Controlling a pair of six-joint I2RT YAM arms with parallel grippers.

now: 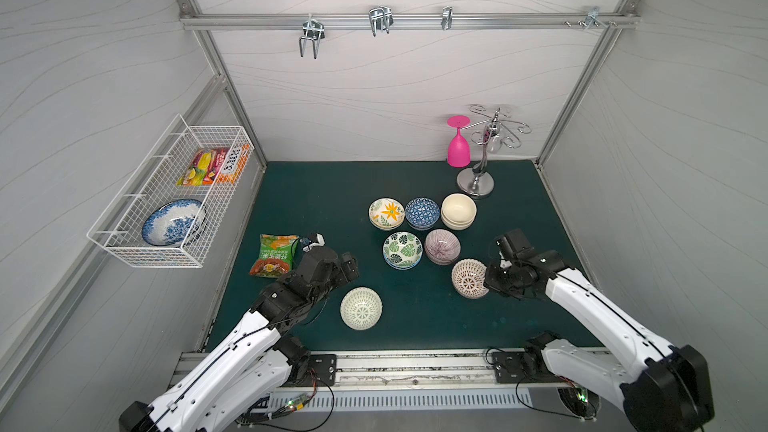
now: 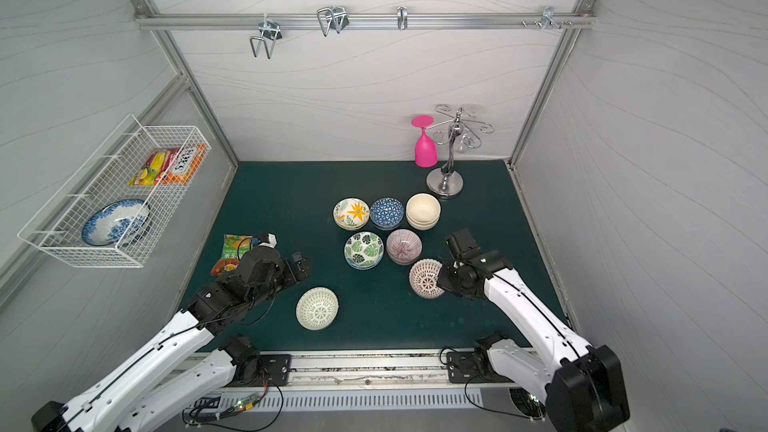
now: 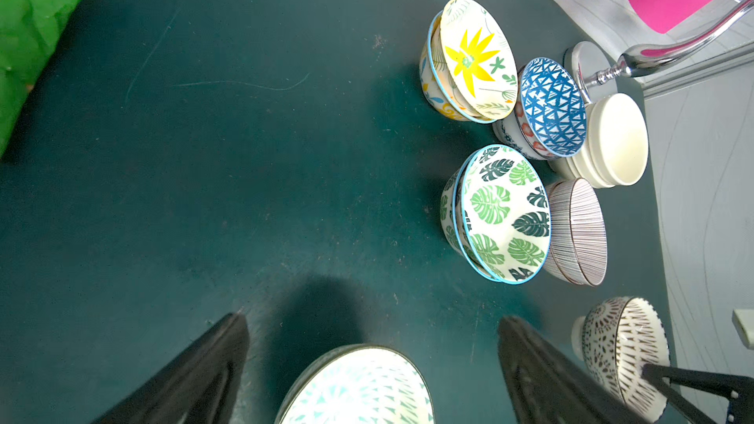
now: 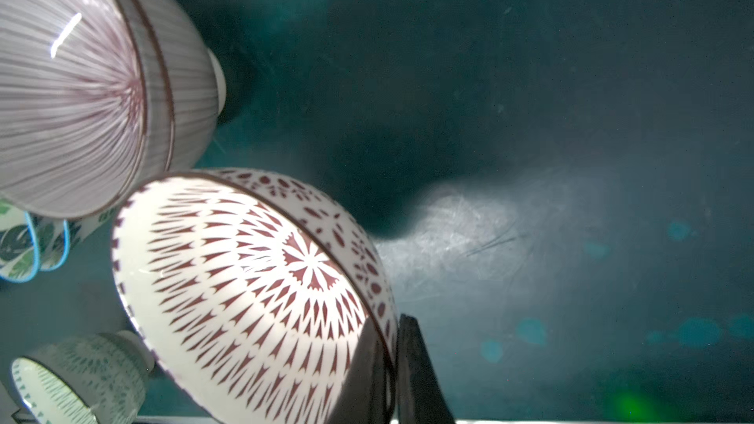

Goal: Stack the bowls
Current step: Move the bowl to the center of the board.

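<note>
Your right gripper (image 4: pixel 392 334) is clenched on the rim of the red-lattice bowl (image 1: pixel 468 278), which tilts just beside the pink-striped bowls (image 1: pixel 442 246). Your left gripper (image 3: pixel 373 318) stands wide apart, holding nothing, near the green-lattice bowl (image 1: pixel 360 308).

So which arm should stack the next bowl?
Probably the right: the right gripper is shut on the rim of the red-patterned bowl, beside the pink-striped bowls. The left gripper is open and empty, near the green-patterned bowl.
</note>
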